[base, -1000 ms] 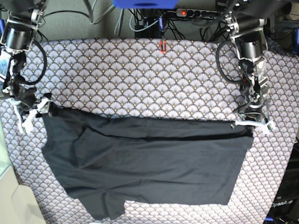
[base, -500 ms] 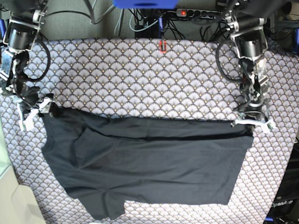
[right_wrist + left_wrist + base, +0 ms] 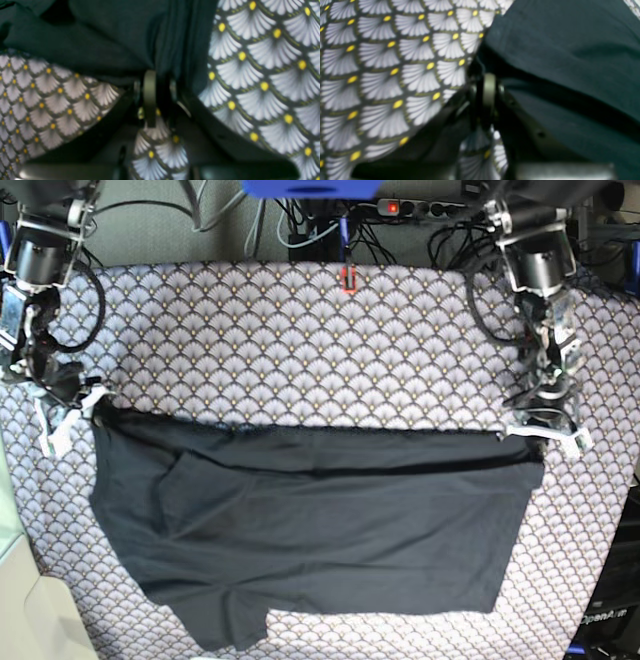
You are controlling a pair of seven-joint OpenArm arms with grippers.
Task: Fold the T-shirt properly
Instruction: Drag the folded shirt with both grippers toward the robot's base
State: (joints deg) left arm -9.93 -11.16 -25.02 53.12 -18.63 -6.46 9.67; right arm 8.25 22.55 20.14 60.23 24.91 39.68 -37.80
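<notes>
Across the lower half of the base frame, the T-shirt [image 3: 320, 530] lies spread on the scallop-patterned cloth [image 3: 300, 340] covering the table, its long upper edge running nearly level from left to right and a sleeve hanging toward the bottom left. The right gripper [image 3: 72, 412] sits at the shirt's upper-left corner in that frame, and the right wrist view shows its jaws drawn together with dark fabric bunched between them, so it looks clamped on that corner. The left gripper [image 3: 545, 432] sits at the upper-right corner; the left wrist view shows its jaws closed at the garment's edge, pinching the cloth there. With both corners held, the step in hand appears to be dragging the whole shirt by its upper edge toward the top of the frame. To do this well, both arms should move together and keep the edge taut between them, so no slack sags in the middle; they should travel at the same pace and keep the edge level as they pull the shirt toward the top of the frame. Both arms reach down steeply from the top corners of the frame, wrists pointing at the table, cables trailing behind them
</notes>
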